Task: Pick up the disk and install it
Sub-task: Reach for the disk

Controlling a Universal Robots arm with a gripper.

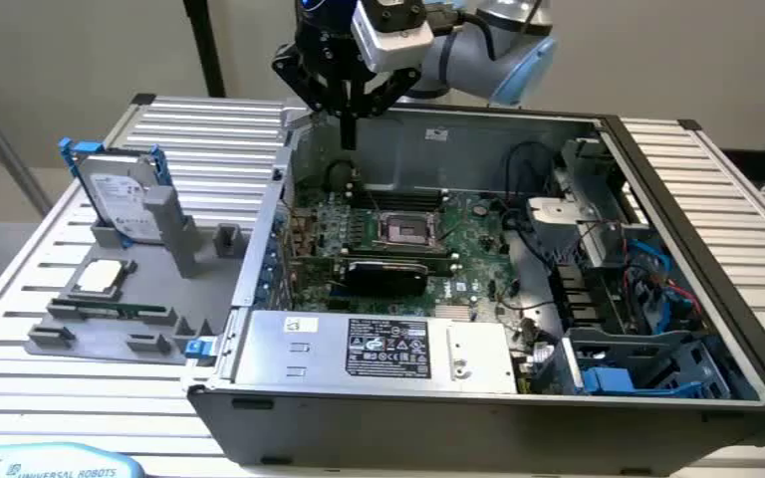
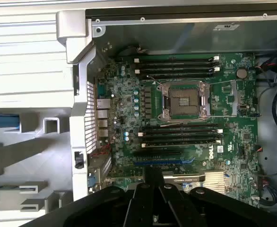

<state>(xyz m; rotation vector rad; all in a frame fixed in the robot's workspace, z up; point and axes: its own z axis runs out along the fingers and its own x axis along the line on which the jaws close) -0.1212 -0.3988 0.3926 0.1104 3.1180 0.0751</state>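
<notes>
The disk (image 1: 124, 199) is a silver-grey drive with a white label in a blue carrier. It stands upright in a grey fixture (image 1: 130, 319) on the table, at the exterior view's left. My gripper (image 1: 350, 134) hangs shut above the far left corner of the open computer case (image 1: 489, 418), well apart from the disk, with nothing in it. In the wrist view its dark fingers (image 2: 153, 184) point down over the green motherboard (image 2: 186, 142). A blue strip (image 2: 1, 122) beside the case looks like the carrier's edge.
A small square CPU chip (image 1: 101, 279) lies on the fixture. Inside the case are the grey power-supply box (image 1: 370, 349), an empty CPU socket (image 1: 402, 231), cables and blue drive bay parts (image 1: 636, 373). The case wall (image 2: 79, 109) separates fixture and motherboard.
</notes>
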